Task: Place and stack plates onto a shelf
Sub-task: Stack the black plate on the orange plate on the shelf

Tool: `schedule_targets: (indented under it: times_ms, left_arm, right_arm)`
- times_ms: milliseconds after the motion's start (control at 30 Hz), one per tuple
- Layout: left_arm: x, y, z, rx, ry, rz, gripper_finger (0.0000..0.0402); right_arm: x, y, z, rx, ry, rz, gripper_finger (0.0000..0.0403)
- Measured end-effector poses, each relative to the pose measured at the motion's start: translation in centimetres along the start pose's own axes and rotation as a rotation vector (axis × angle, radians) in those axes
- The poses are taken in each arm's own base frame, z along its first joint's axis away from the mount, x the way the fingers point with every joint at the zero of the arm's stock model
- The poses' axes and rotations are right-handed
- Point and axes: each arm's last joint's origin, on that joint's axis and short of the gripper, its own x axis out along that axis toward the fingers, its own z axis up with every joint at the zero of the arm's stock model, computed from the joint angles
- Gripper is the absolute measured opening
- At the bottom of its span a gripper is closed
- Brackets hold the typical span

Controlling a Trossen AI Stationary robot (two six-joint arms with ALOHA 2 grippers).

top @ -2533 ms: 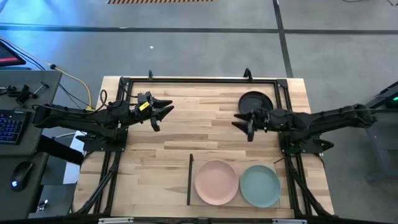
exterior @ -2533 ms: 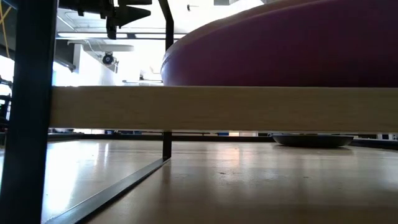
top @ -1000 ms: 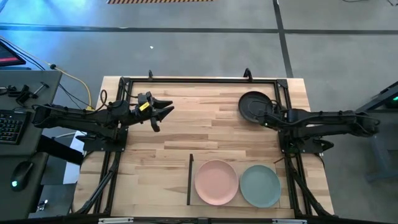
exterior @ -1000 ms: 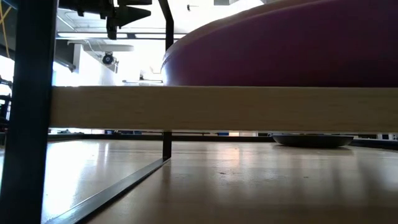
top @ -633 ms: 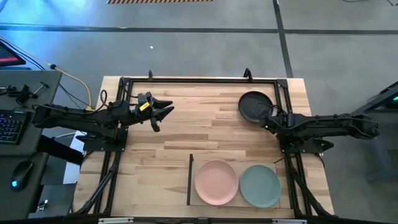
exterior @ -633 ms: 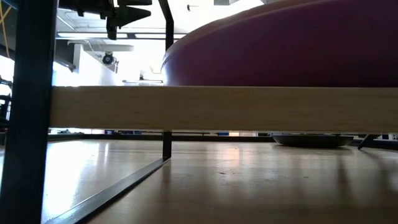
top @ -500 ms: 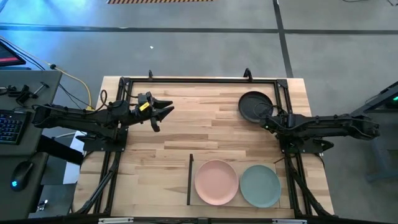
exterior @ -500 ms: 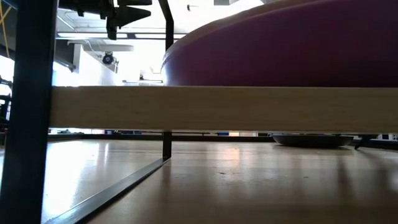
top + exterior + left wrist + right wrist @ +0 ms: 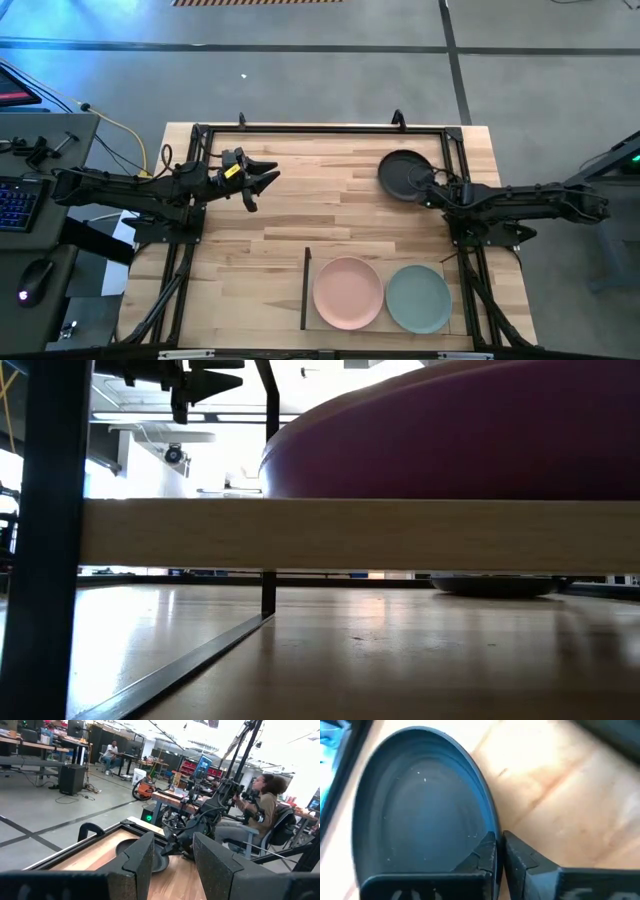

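The black plate (image 9: 402, 173) lies at the table's far right, with my right gripper (image 9: 430, 187) shut on its near-right rim. A pink plate (image 9: 348, 292) and a pale blue-green plate (image 9: 418, 298) lie side by side on the shelf (image 9: 312, 262) at the near edge. The low view looks along the shelf's pale front edge (image 9: 350, 535), with a purple plate's curved underside (image 9: 460, 430) above it. My left gripper (image 9: 268, 178) hovers open at the far left, holding nothing. My right gripper pinches the black plate's rim (image 9: 492, 827) on the side nearest the arm. One finger (image 9: 482, 855) lies inside the dish, the other (image 9: 520, 860) outside it. The fingers come in low from the table's right. In the low view the plate (image 9: 495, 586) sits down at the tabletop.
A dark metal frame (image 9: 320, 128) runs around the table's far and side edges, close behind the black plate. A dark upright strip (image 9: 304, 288) bounds the shelf's left end. Bare wood lies between the two arms. People sit at desks in the room beyond.
My right gripper has settled at the black plate's near-right rim and shut on it. The plate has slid a little toward the table's left and stays down on the tabletop.
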Motion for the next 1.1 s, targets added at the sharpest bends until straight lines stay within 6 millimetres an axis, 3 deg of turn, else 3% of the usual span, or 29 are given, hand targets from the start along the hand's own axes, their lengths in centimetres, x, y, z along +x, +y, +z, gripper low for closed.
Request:
schedule_targets:
  times_ms: [500,800,1100]
  left_arm:
    - [0.0,0.0,0.0,-0.001,0.0,0.0,0.0129]
    - [0.0,0.0,0.0,-0.001,0.0,0.0,0.0129]
    - [0.0,0.0,0.0,0.0,0.0,0.0,0.0129]
  right_arm:
    - [-1.8,2.9,-0.2,-0.027,0.093,0.341,0.0]
    - [-6.2,7.3,1.3,-0.151,0.08,0.469,0.0]
    - [-9.5,11.5,2.8,-0.455,0.208,0.488,0.0]
